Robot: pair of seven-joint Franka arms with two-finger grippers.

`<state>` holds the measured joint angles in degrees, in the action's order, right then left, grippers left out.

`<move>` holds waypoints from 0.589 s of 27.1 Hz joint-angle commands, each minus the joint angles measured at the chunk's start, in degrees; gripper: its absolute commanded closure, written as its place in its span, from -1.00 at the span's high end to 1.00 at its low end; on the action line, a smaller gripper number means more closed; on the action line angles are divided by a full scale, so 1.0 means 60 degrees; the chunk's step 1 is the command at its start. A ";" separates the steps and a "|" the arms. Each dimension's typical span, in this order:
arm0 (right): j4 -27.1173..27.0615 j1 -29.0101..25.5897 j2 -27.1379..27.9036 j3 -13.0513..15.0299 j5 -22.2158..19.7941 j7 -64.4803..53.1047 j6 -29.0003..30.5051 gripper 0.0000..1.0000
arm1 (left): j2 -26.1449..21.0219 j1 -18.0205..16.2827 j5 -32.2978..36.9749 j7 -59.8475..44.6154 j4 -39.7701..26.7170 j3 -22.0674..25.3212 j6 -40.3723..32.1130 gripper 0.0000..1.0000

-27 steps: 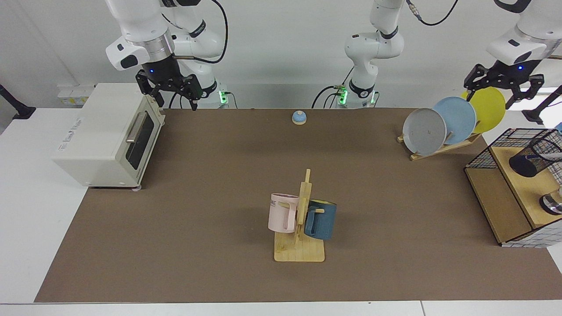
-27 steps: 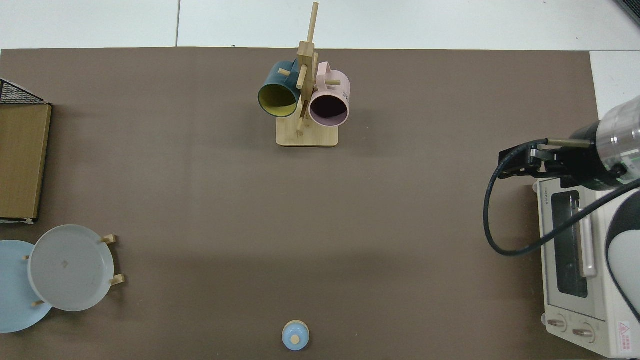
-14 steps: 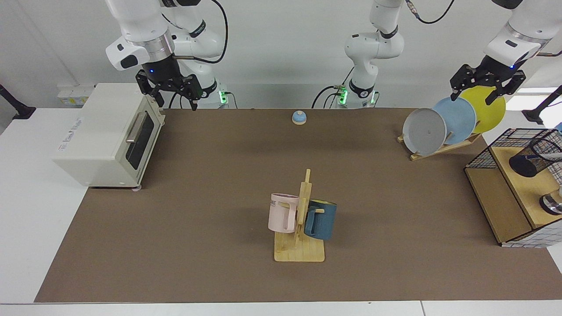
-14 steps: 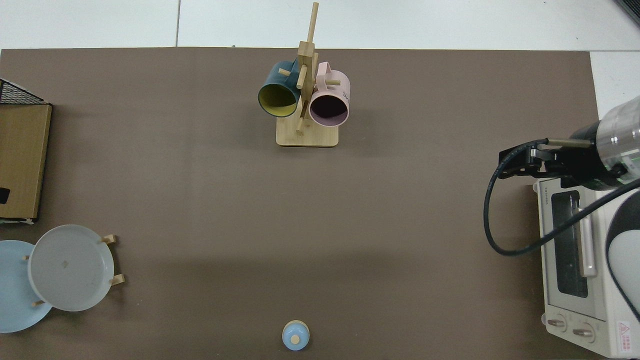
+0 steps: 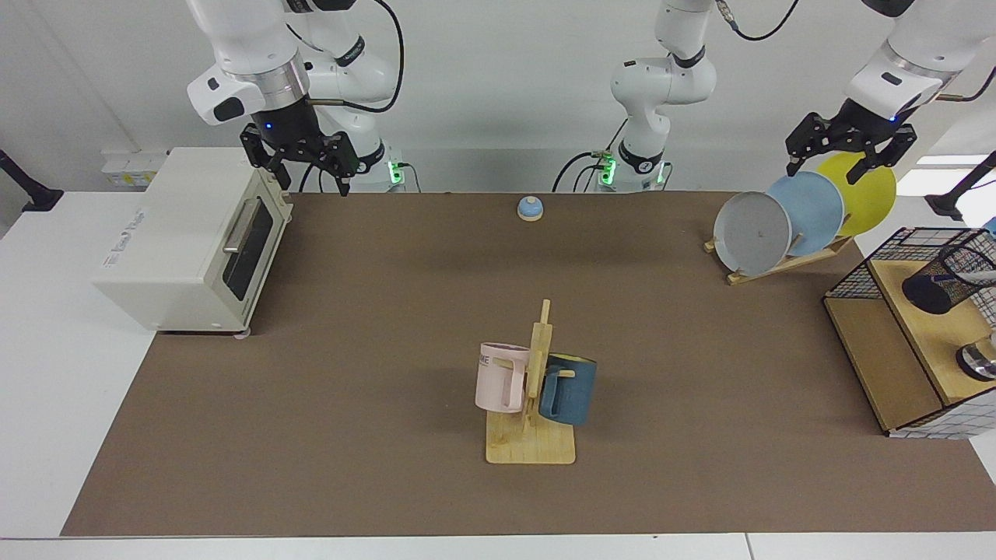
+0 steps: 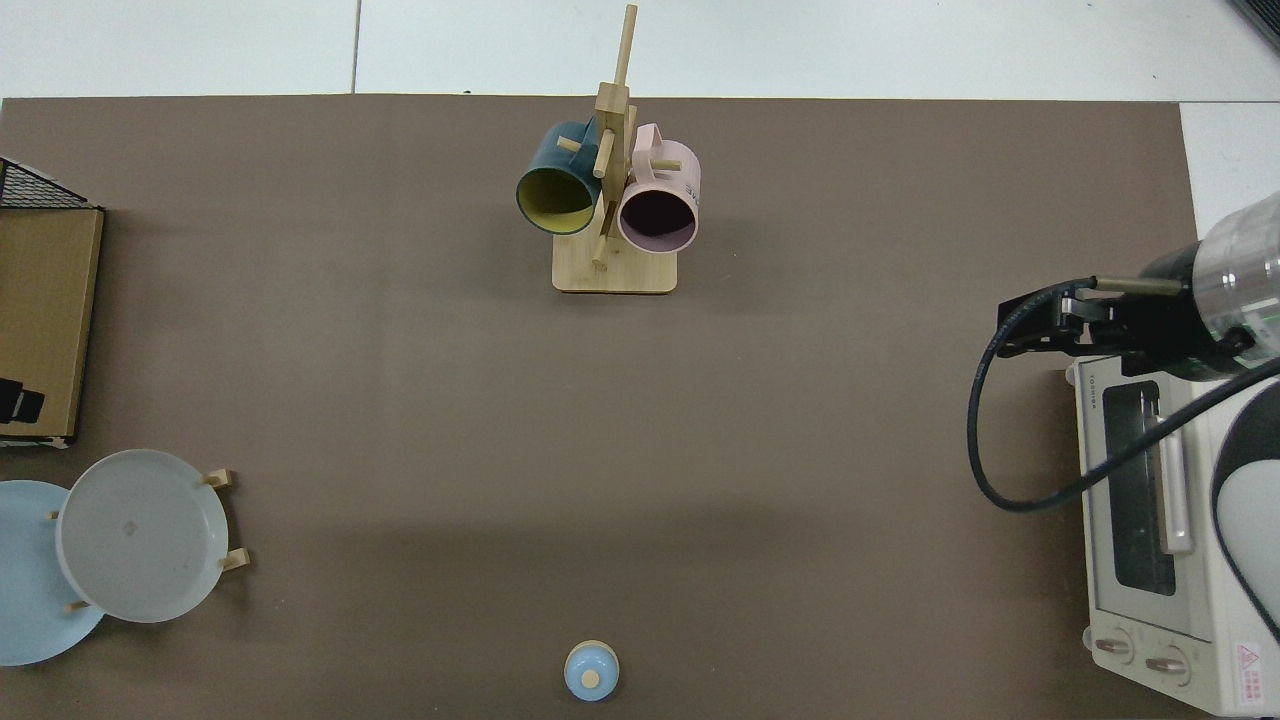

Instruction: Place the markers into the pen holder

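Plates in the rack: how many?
3, all on edge in the wooden rack in the facing view: grey plate in front, light blue plate behind it, yellow plate at the back, beneath the left gripper. None appears hidden.

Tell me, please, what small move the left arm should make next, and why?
Probably ease the left tool level, a little to the left in the facing view, toward rest. It hangs open and empty, and the marker already seems to sit in the pen holder. The right tool waits open by the toaster.
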<state>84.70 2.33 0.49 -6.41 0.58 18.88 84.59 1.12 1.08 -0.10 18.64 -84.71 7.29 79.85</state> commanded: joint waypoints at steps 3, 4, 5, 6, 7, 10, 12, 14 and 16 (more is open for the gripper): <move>-0.0069 -0.0199 0.0035 -0.0118 0.0093 -0.0129 0.0126 1.00 | 0.0457 0.0098 -0.0130 -0.0176 -0.0544 -0.0028 0.0109 1.00; -0.0069 -0.0199 0.0035 -0.0118 0.0093 -0.0129 0.0126 1.00 | 0.0457 0.0098 -0.0130 -0.0162 -0.0545 -0.0028 0.0182 1.00; -0.0069 -0.0199 0.0035 -0.0118 0.0093 -0.0129 0.0126 1.00 | 0.0457 0.0098 -0.0130 -0.0162 -0.0545 -0.0028 0.0328 1.00; -0.0069 -0.0199 0.0035 -0.0118 0.0093 -0.0129 0.0126 1.00 | 0.0443 0.0112 -0.0130 -0.0176 -0.0545 -0.0028 0.0431 1.00; -0.0069 -0.0199 0.0035 -0.0118 0.0093 -0.0129 0.0126 1.00 | 0.0443 0.0112 -0.0115 -0.0176 -0.0545 -0.0071 0.0461 1.00; -0.0069 -0.0199 0.0035 -0.0118 0.0093 -0.0129 0.0126 1.00 | 0.0443 0.0098 -0.0100 -0.0162 -0.0530 -0.0203 0.0417 1.00; -0.0069 -0.0199 0.0035 -0.0118 0.0093 -0.0129 0.0126 1.00 | 0.0443 0.0098 -0.0100 -0.0191 -0.0530 -0.0204 0.0402 1.00; -0.0069 -0.0199 0.0035 -0.0118 0.0093 -0.0129 0.0126 1.00 | 0.0443 0.0098 -0.0100 -0.0176 -0.0530 -0.0204 0.0402 1.00; -0.0069 -0.0199 0.0035 -0.0118 0.0093 -0.0129 0.0126 1.00 | 0.0443 0.0112 -0.0115 -0.0176 -0.0544 -0.0204 0.0432 1.00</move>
<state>84.70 2.33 0.49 -6.41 0.58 18.88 84.59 2.14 1.10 -0.14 18.34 -85.78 5.69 81.01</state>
